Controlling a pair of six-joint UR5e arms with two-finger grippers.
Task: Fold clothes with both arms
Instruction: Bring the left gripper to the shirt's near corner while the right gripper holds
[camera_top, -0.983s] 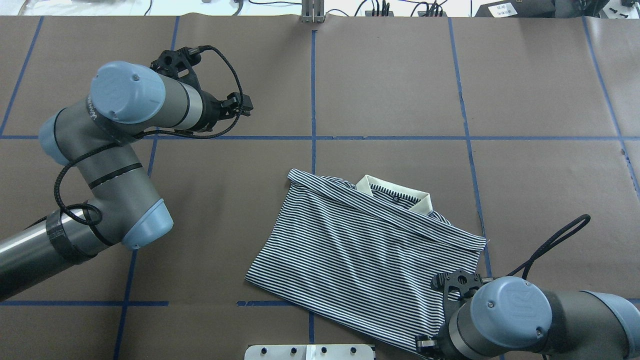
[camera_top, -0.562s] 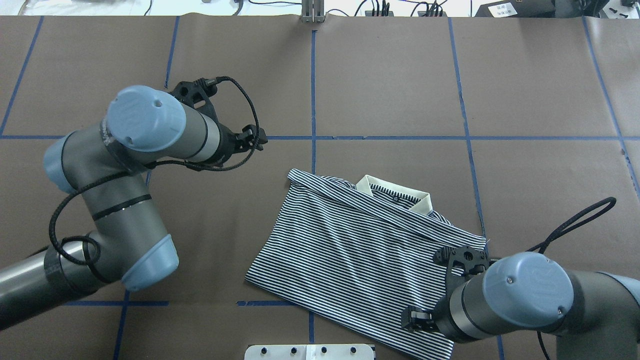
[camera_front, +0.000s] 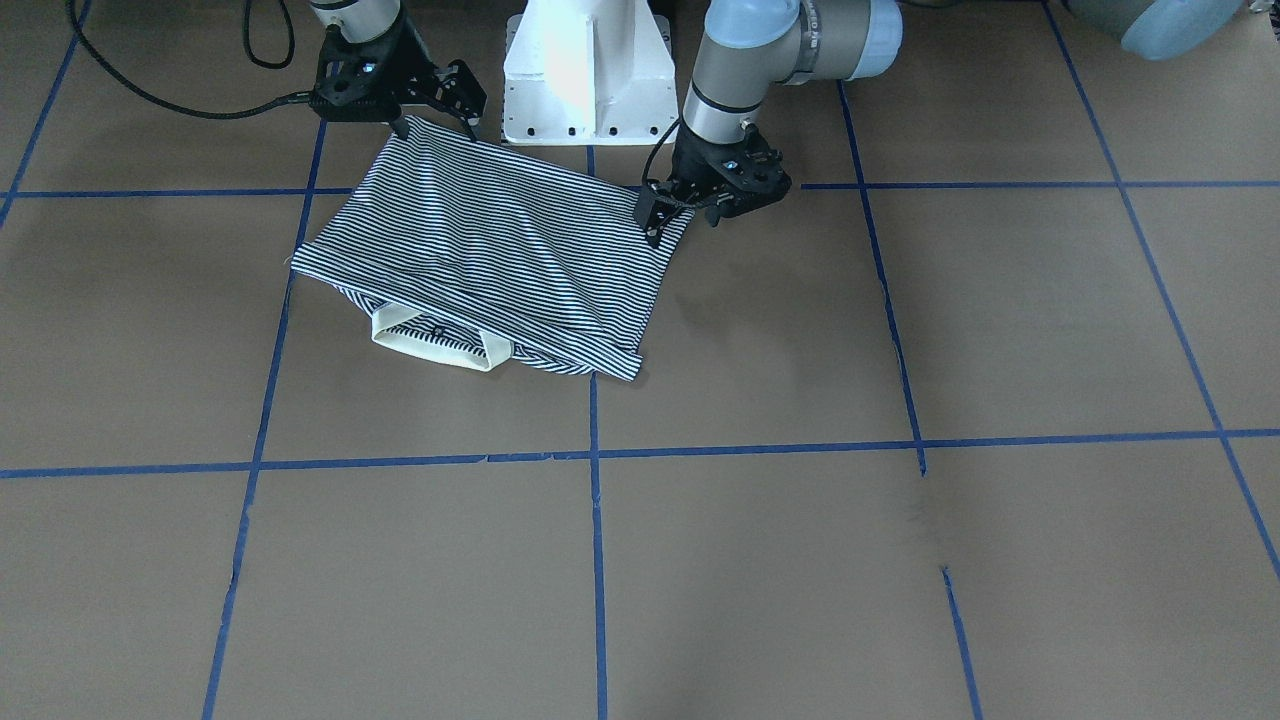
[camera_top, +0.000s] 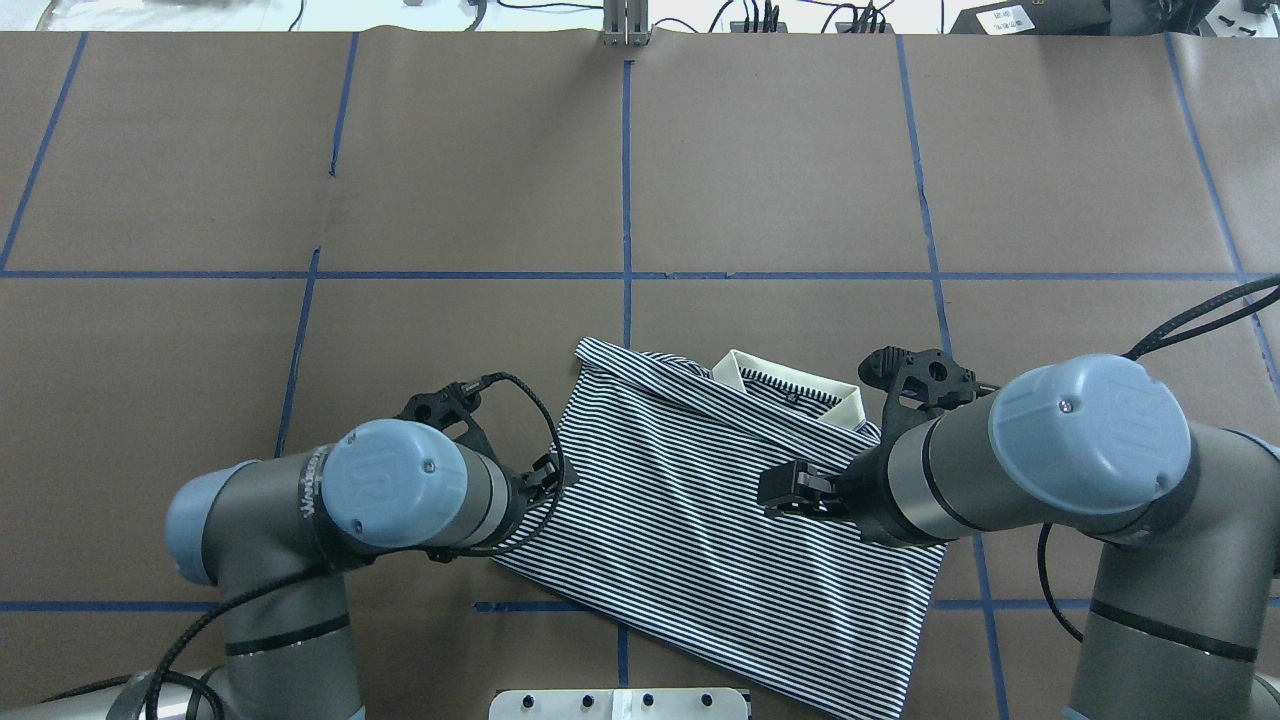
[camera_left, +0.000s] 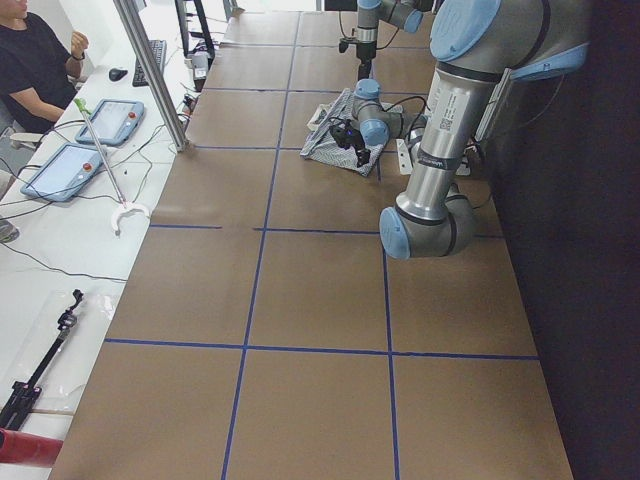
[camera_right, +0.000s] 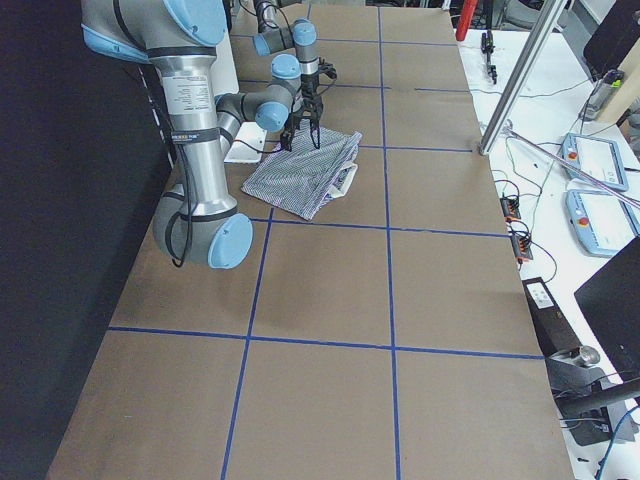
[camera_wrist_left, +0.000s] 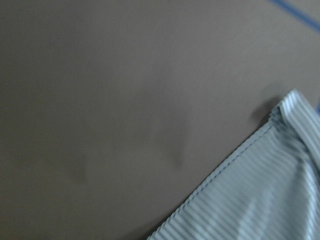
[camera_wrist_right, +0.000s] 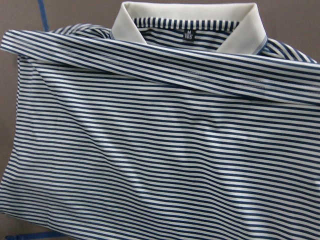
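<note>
1. The polo shirt (camera_top: 680, 500) lies partly folded on the table (camera_top: 780, 170), toward 6 o'clock in the overhead view. Its cream collar (camera_top: 848, 405) is on its 12 o'clock side, with a band of cloth turned across just below it. The shirt has not shifted in the last second.
2. The left gripper (camera_top: 548, 478) has swung in from bare table at about 10 o'clock of the shirt. It now sits at the shirt's 9 o'clock edge. Its fingers look parted and hold nothing. Its blurred wrist view shows only the hem edge and table.
3. The right gripper (camera_top: 778, 492) has risen from the 5 o'clock corner and now hangs over the shirt's 3 o'clock half. Its jaws are spread and empty. Its wrist view takes in nearly the whole shirt, so it is well clear of the cloth.
4. Both arms appear to be closing in for the next fold, but neither has a hold yet. The right gripper probably has to come down before it can pinch.
</note>
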